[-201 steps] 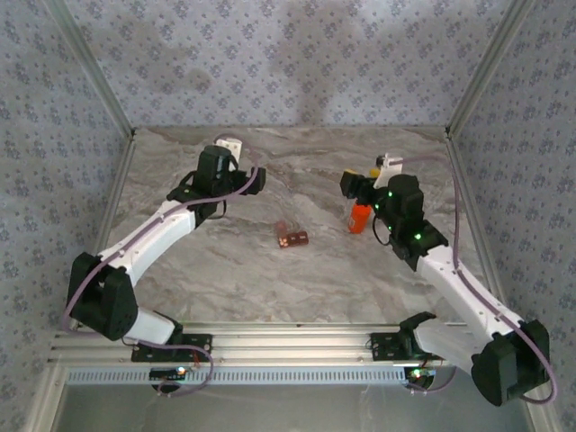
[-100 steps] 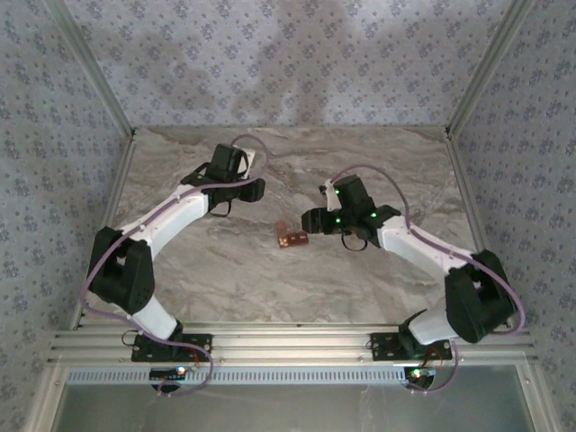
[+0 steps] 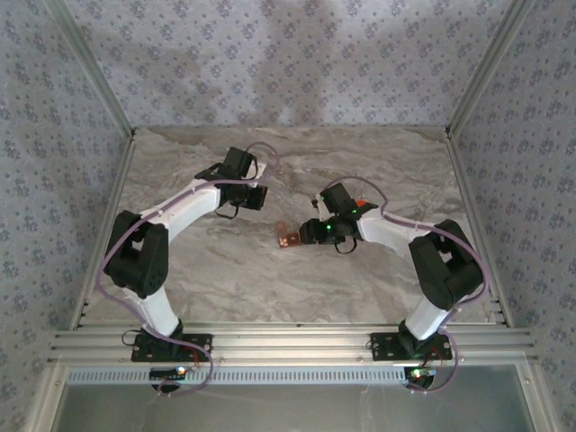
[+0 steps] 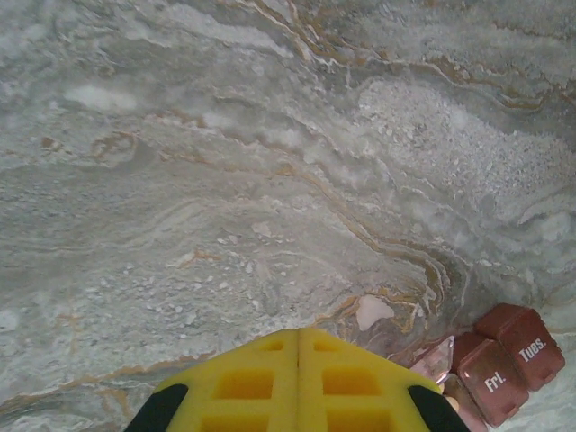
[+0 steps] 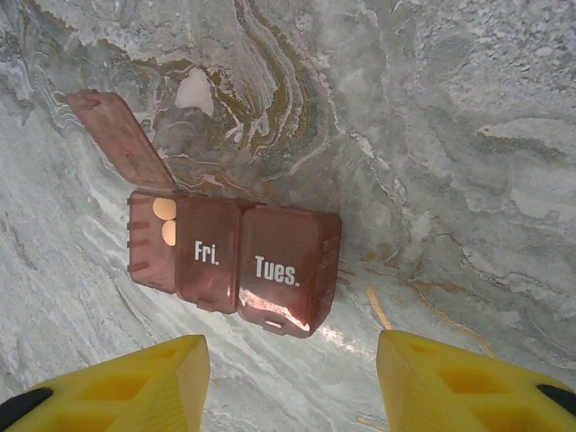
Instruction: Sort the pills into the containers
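right hand (image 5: 290,346) moved in to containers (image 5: 236,261) lying left-right, apart, left hand (image 4: 300,346) together

Containers (image 5: 234,261): one flat, translucent reddish-brown strip of three square cells, lying flat near the centre of the table (image 3: 180,270). In the right wrist view the strip runs from 9 o'clock to 3 o'clock. The 3 o'clock cell is marked "Tues." and is closed. The middle cell is marked "Fri." and is closed. The 9 o'clock cell is open; its lid (image 5: 117,135) is folded back toward 11 o'clock. Pills (image 5: 165,209): two small, round, pale orange, inside the open cell.
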